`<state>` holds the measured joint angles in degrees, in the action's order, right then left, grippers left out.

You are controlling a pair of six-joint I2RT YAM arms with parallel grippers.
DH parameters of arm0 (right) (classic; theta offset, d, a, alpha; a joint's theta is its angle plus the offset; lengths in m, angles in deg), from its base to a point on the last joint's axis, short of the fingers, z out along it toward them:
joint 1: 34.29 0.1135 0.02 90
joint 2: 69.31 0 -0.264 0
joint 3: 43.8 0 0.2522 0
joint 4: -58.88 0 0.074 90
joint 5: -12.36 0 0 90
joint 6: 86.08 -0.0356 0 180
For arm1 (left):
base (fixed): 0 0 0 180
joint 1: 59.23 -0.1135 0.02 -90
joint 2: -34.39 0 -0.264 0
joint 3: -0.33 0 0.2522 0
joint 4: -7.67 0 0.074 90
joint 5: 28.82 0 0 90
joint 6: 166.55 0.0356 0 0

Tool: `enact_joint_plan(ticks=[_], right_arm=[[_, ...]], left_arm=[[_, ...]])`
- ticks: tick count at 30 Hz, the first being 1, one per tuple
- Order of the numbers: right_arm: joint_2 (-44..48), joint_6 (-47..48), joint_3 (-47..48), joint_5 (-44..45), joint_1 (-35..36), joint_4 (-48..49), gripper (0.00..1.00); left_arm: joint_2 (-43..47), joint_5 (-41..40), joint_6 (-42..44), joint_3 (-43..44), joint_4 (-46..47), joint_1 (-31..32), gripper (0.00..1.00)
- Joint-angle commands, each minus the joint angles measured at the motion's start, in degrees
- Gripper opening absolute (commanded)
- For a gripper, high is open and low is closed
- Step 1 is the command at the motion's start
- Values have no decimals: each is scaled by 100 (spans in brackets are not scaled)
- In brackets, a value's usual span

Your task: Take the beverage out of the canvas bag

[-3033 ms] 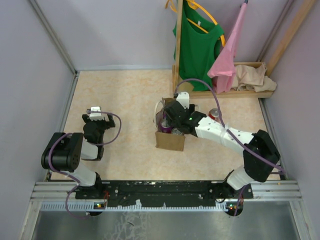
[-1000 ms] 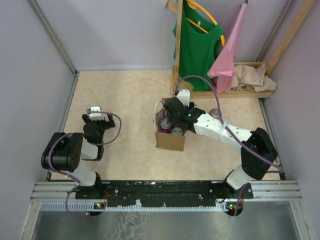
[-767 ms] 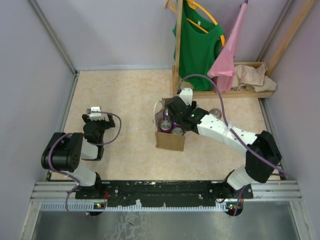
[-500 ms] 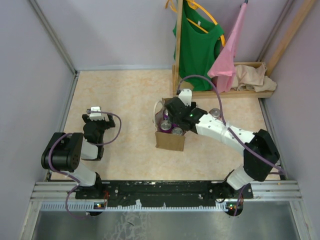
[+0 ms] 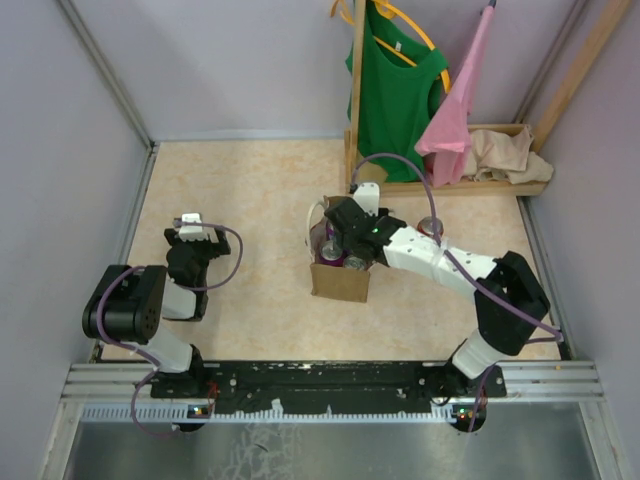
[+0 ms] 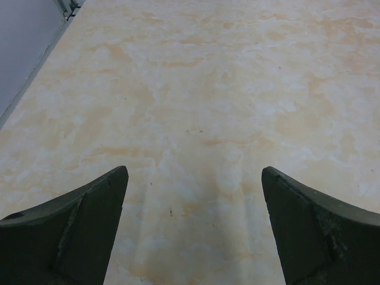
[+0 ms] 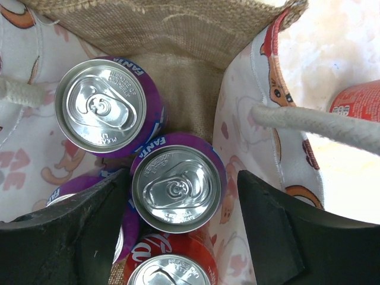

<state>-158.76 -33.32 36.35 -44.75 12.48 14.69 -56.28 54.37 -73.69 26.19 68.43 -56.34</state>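
The right gripper (image 5: 338,244) hangs at the open mouth of the canvas bag (image 5: 340,283), where purple can tops (image 5: 327,256) show. The left gripper (image 5: 190,236) sits well apart, over on the table's (image 5: 250,180) left side. A green shirt (image 5: 395,95) hangs behind.

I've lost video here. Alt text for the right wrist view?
The open right gripper straddles an upright purple Fanta can inside the canvas bag. Another purple can sits upper left, a red can at the bottom edge.
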Motion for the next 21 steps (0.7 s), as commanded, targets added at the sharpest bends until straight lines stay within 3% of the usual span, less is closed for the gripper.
enact_joint_plan(ticks=[1, 18, 19, 21], right_arm=[[-110, -204, 59, -7, 52, 40, 74], [-677, -341, -59, -338, 52, -56, 73], [-672, -338, -72, -334, 60, -59, 72], [-673, -318, -95, -341, 61, -46, 58]], left_arm=[[-72, 31, 29, 82, 104, 33, 100], [-73, 31, 25, 82, 103, 30, 100], [-73, 38, 28, 87, 98, 35, 100], [-73, 36, 31, 82, 100, 28, 100]])
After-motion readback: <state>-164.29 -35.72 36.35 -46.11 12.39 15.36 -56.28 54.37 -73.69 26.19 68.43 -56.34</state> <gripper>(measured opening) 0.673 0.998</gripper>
